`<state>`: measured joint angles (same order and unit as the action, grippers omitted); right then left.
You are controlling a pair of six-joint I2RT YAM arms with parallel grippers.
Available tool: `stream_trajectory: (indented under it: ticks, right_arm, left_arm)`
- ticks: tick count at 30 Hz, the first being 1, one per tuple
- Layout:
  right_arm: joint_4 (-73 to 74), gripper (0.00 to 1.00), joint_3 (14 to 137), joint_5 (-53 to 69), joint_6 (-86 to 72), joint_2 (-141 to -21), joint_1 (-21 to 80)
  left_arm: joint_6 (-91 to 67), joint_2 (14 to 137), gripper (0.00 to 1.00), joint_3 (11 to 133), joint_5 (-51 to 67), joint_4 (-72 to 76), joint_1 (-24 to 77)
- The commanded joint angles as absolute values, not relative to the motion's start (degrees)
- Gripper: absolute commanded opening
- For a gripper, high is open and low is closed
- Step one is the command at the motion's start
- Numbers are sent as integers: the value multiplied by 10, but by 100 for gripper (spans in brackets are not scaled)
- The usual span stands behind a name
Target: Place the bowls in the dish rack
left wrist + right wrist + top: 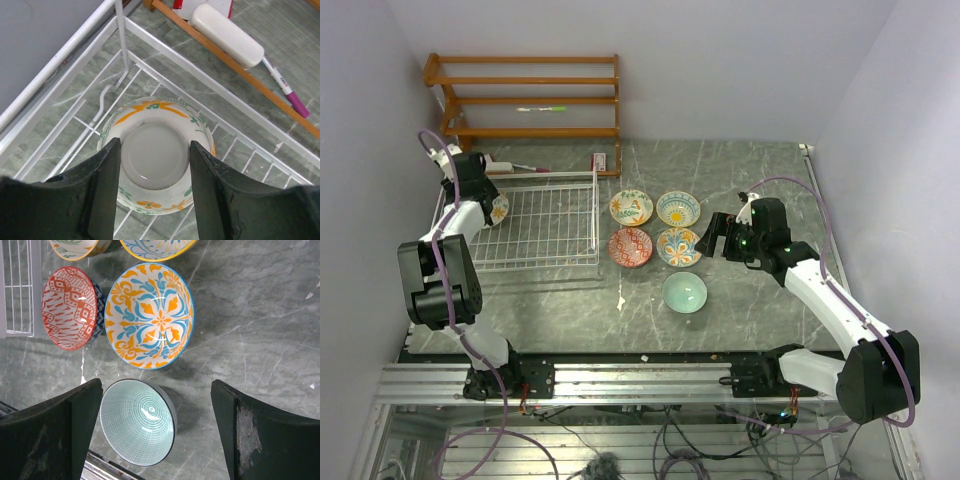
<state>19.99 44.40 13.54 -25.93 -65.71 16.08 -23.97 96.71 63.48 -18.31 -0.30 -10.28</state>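
My left gripper [490,207] is shut on a white bowl with orange flowers [500,211], over the left end of the white wire dish rack [545,250]. In the left wrist view the fingers [102,180] clamp the foot of that bowl [152,112], which shows its underside above the rack's corner wires [165,80]. Four patterned bowls [631,207] [677,208] [630,246] [677,247] and a pale teal bowl [684,292] sit on the table right of the rack. My right gripper [708,238] is open and empty, above the teal bowl [137,422] and the orange-and-blue bowl [148,315].
A brown wooden shelf unit [525,95] stands behind the rack against the back wall. A white cylinder [227,34] and a pink-tipped marker [290,92] lie by its base. The left wall [35,45] is close beside the rack. A red-patterned bowl [70,307] lies near the rack's edge.
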Motion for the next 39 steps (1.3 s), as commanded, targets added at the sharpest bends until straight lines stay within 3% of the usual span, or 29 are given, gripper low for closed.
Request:
stream_trajectory:
  ticks: [1,23,39]
  right_arm:
    - [196,90,457,138,-255,-651,157]
    - [188,90,446,145,-252,-656,158]
    - [193,90,444,138,-243,-656,157]
  left_arm:
    - [-220,959,33,652,-236,-1,-95]
    - [-186,976,34,676,-305,-6,-69]
    - [-180,1032,36,701,-259,25,-90]
